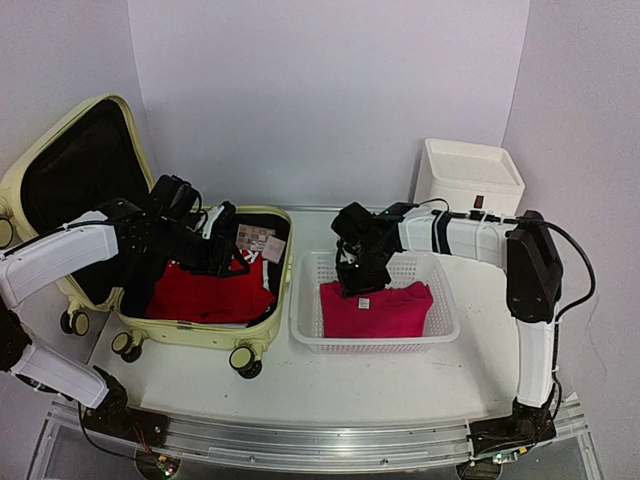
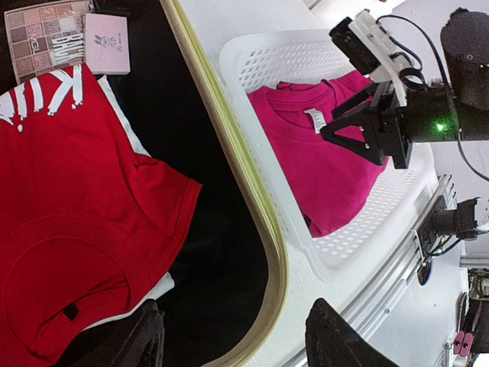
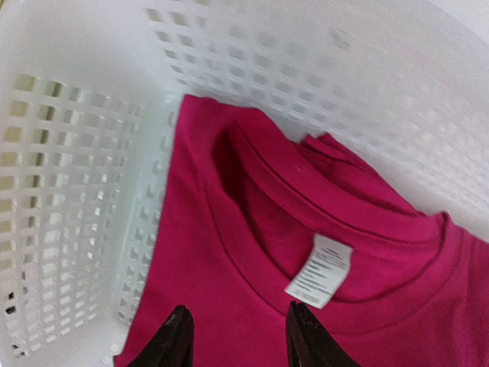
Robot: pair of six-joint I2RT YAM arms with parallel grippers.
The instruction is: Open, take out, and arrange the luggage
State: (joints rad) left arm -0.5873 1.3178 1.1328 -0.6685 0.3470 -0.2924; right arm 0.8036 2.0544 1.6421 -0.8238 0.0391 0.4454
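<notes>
Lying open at the left end of the table, the suitcase has its pale yellow-green lid tipped up toward the left wall, black lining showing, while its lower shell rests flat with the caster wheels pointing toward the near edge. The left gripper hangs directly over that lower shell, above the black lining near the shell's right rim, its fingers spread well apart with nothing between them. Under and just left of it lies a red T-shirt with white lettering, and toward the far corner of the shell sit a make-up palette and a small pink box, touching each other. The right gripper is off to the right of the suitcase, over the white mesh basket that stands just beside the shell's right rim. Its fingers are partly open and point down at the collar end of a folded magenta shirt lying in the basket; the wrist view shows both tips just short of the neck label, with bare cloth showing in the gap and none of it pinched. A white box stands at the back right, well apart from the suitcase.
</notes>
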